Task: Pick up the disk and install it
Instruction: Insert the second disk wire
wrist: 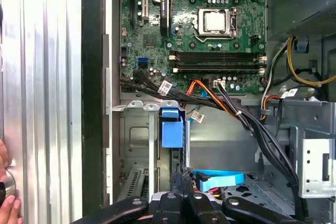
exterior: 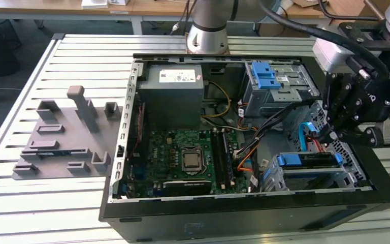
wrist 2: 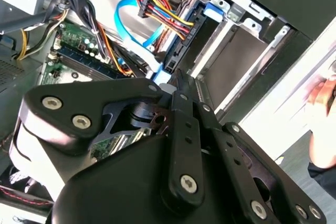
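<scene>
Disk seated on edge in the lower drive bay; gripper closed just behind it.

Disk [exterior: 308, 161] sits inside the open computer case [exterior: 249, 213], in the metal bay [exterior: 347, 175] at the corner toward the exterior view's right, its blue carrier handle facing the motherboard [exterior: 188, 157]. In the first wrist view the blue handle stands upright in the bay slot, with the bundled black cables running just beside it. Gripper [exterior: 329, 136] hangs over the end of the bay away from the handle, close to the disk; its fingers [wrist: 181, 178] are drawn narrow, pressed together with nothing between them. Whether the tips touch the disk cannot be told. Blue-latched drive cage [exterior: 276, 84] and grey power-supply box [exterior: 171, 96] lie further back. Case rests on a slatted table [exterior: 46, 203], beside a grey fixture [exterior: 66, 137].
</scene>
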`<state>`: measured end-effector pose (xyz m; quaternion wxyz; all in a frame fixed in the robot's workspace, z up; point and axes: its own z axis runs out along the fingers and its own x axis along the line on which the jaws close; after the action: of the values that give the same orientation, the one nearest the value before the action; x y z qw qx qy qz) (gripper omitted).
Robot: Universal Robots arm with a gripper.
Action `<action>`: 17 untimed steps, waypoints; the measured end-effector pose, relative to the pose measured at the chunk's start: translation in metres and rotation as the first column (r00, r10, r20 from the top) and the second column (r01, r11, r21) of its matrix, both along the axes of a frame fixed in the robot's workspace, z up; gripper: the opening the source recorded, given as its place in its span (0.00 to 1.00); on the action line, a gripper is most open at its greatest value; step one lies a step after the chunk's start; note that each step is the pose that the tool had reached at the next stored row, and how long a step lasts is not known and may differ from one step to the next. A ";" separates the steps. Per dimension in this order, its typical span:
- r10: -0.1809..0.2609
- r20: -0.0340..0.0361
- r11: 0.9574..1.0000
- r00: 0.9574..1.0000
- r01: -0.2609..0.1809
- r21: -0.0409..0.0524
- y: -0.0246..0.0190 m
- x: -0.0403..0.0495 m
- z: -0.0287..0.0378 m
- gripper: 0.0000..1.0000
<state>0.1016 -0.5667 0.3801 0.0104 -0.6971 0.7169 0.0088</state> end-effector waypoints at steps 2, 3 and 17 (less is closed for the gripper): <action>0.001 0.000 1.000 1.000 -0.001 0.000 0.0025 0.0000 0.0012 0.11; 0.001 0.000 1.000 1.000 -0.001 0.000 0.0039 0.0000 0.0014 0.11; 0.001 0.000 1.000 1.000 -0.001 -0.001 0.0106 0.0000 -0.0029 0.11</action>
<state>0.1016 -0.5562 0.3772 0.0100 -0.6975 0.7164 0.0085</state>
